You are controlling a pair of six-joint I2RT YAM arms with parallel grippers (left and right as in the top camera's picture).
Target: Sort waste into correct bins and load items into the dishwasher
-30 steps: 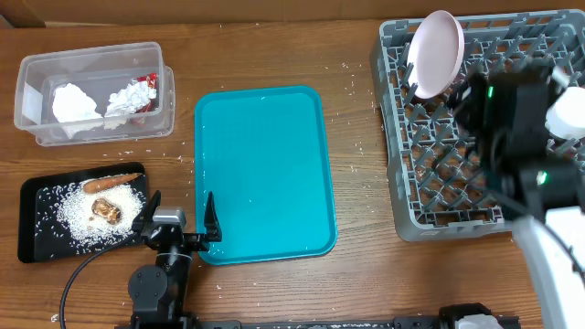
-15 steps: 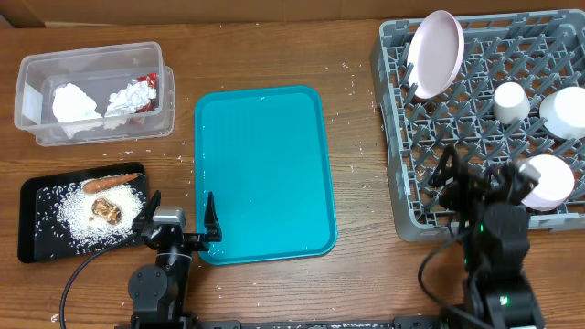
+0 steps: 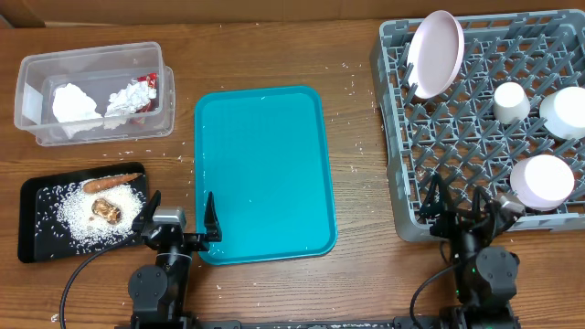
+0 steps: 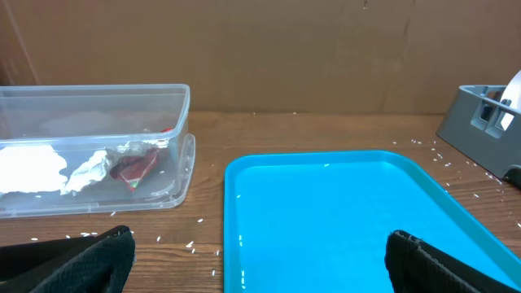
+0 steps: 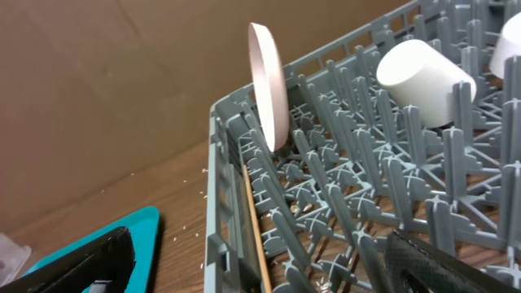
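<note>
The left tool (image 3: 181, 205), fingers parted, sits by the teal plastic tray (image 3: 265, 174); the right tool (image 3: 457, 197), likewise parted, sits by the grey plastic dish rack (image 3: 391, 119) holding the round pink plate (image 3: 436, 53) upright.

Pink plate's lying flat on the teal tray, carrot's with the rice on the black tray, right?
No: the pink plate stands on edge in the dishwasher rack, as the overhead view shows. The carrot is with the rice on the black tray.
</note>
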